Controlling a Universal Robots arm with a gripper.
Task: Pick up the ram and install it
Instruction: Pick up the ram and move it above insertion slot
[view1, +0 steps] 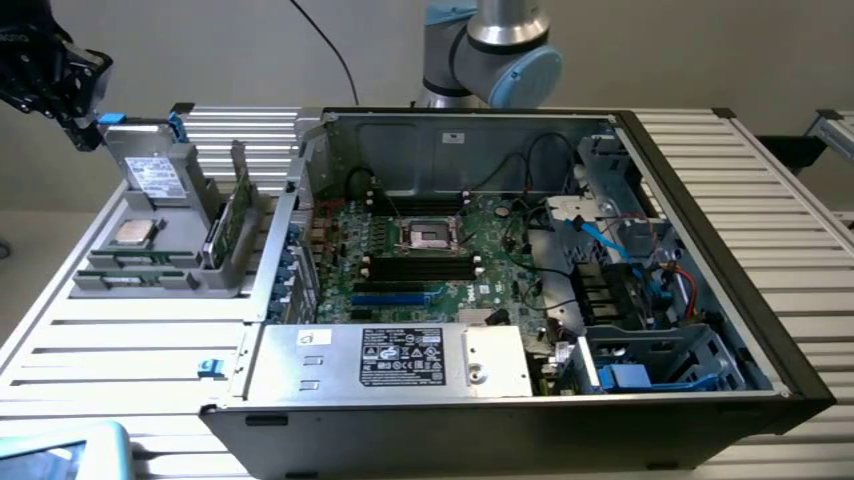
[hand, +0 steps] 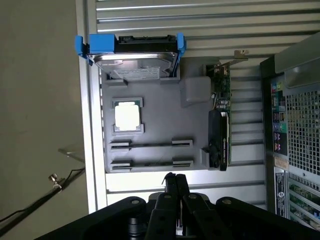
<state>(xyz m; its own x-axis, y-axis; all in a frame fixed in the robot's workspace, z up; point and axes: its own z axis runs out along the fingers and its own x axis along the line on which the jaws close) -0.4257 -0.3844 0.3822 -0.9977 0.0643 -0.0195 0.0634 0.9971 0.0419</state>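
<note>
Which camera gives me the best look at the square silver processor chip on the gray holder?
The wrist view: it faces the processor chip head-on, so its whole square silver top shows, seated in the gray holder. The exterior view catches it at a slant, over at the exterior view's left.

claw (hand: 174, 176): picture edges are cutting its body off in both views
arm (view1: 487, 45): the exterior view's upper edge is cutting it off
power supply label (view1: 400, 358): its print is showing too small to read
computer case (hand: 295, 125): the wrist view's edge is cutting it off
</note>
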